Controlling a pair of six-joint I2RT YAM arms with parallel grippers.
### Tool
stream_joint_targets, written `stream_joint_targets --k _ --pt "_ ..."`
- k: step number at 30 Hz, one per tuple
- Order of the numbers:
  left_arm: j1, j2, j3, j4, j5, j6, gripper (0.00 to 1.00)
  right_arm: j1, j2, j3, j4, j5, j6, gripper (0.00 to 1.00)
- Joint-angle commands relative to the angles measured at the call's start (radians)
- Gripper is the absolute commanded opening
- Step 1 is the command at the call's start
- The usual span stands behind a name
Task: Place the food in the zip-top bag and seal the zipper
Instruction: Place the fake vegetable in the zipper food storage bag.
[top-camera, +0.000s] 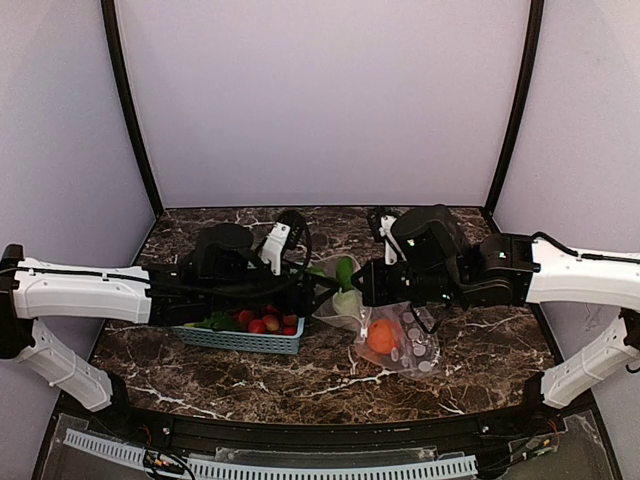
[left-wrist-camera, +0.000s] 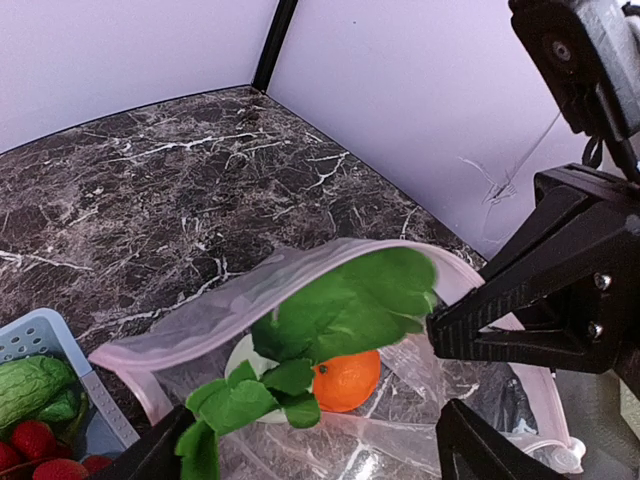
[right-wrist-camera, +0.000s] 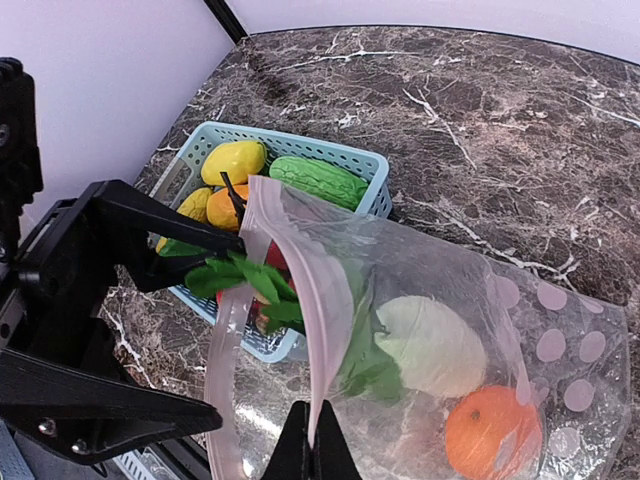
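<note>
The zip-top bag lies right of the basket with its mouth held open and raised. My right gripper is shut on the bag's pinkish zipper rim; in the top view it is at the mouth's right side. Inside the bag are an orange and a white radish, whose green leaves stick out through the mouth. My left gripper is open, its jaws spread wide either side of the leaves at the mouth. It is also in the top view.
The light blue basket stands left of the bag, holding a cucumber, yellow peppers, strawberries and leafy greens. Both arms crowd the table's middle. Walls close in the back and sides.
</note>
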Motion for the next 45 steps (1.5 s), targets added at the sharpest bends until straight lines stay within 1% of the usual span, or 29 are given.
stream_joint_targets --k 1,6,9,10,17,23,28,33,38,45 --pt "-0.005 -0.087 0.047 -0.088 -0.036 0.004 0.84 -0.006 -0.021 0.005 0.001 0.014 -0.001 0.0" --pt "-0.005 -0.146 0.072 -0.174 -0.085 0.002 0.84 -0.006 -0.026 -0.004 0.002 0.016 0.003 0.0" --pt "-0.006 -0.157 0.103 -0.211 -0.111 -0.015 0.78 -0.006 -0.03 -0.008 0.003 0.015 0.005 0.0" --pt "-0.005 -0.156 0.11 -0.25 -0.118 -0.022 0.77 -0.006 -0.033 -0.009 0.002 0.015 0.005 0.0" --pt "0.006 -0.15 0.14 -0.389 -0.153 -0.16 0.76 -0.007 -0.051 -0.023 0.003 0.02 0.011 0.0" --pt "0.057 -0.18 0.104 -0.508 -0.196 -0.256 0.76 -0.006 -0.06 -0.036 0.003 0.02 0.017 0.0" --pt "0.144 -0.234 0.007 -0.503 -0.15 -0.334 0.76 -0.006 -0.061 -0.038 0.002 0.023 0.018 0.0" --pt "0.242 -0.262 -0.074 -0.465 -0.128 -0.354 0.76 -0.007 -0.057 -0.037 0.001 0.026 0.015 0.0" --pt "0.312 -0.228 -0.123 -0.425 -0.071 -0.367 0.71 -0.007 -0.047 -0.031 -0.001 0.028 0.012 0.0" --pt "0.359 -0.151 -0.158 -0.343 -0.036 -0.381 0.64 -0.01 -0.038 -0.026 0.0 0.025 0.012 0.0"
